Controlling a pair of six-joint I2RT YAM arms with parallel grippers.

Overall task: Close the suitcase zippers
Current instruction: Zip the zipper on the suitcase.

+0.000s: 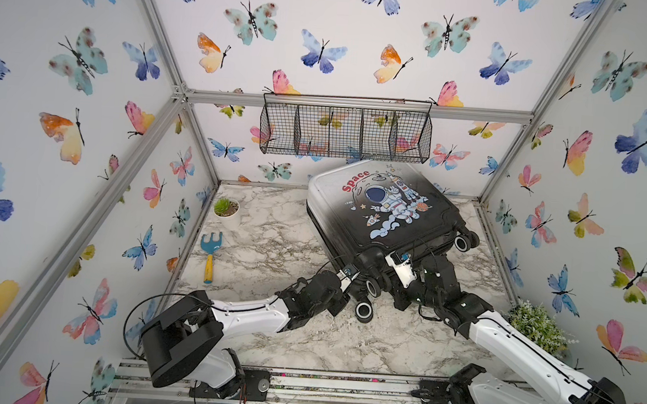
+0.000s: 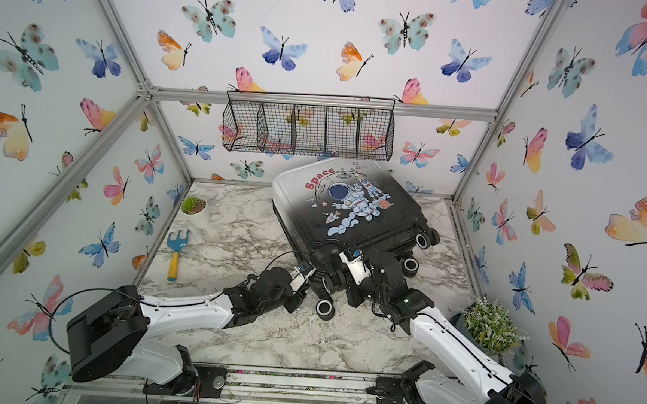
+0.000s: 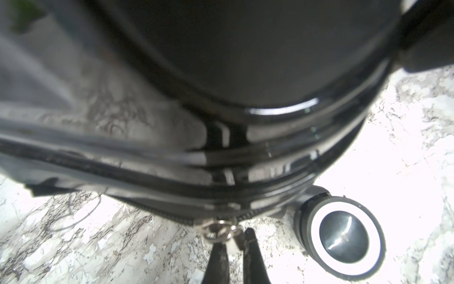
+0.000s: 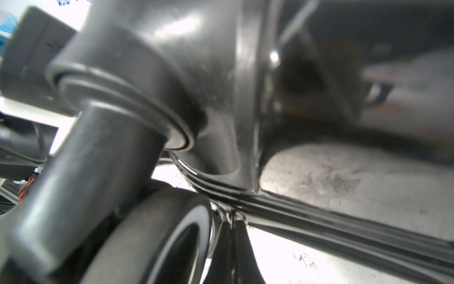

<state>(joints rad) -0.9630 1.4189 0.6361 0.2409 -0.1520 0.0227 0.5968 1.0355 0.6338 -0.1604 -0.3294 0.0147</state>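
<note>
The suitcase (image 1: pixel 383 211) lies flat on the marble table with its astronaut side up and its wheels toward my arms; it shows the same way in both top views (image 2: pixel 352 209). Both grippers meet at its near wheel corner. In the left wrist view my left gripper (image 3: pixel 233 236) is shut on a pale zipper pull hanging from metal rings (image 3: pixel 219 228) on the zippers' track (image 3: pixel 172 216). In the right wrist view my right gripper (image 4: pixel 232 220) is shut, fingers pressed together, on a small pull at the black track (image 4: pixel 319 236), right beside a white-rimmed wheel (image 4: pixel 177 236).
A wire basket (image 1: pixel 345 134) hangs on the back wall above the case. A small potted plant (image 1: pixel 226 207) and a blue rake with a yellow handle (image 1: pixel 210 253) lie at the left. A leafy plant (image 1: pixel 539 327) stands at the right wall, near my right arm.
</note>
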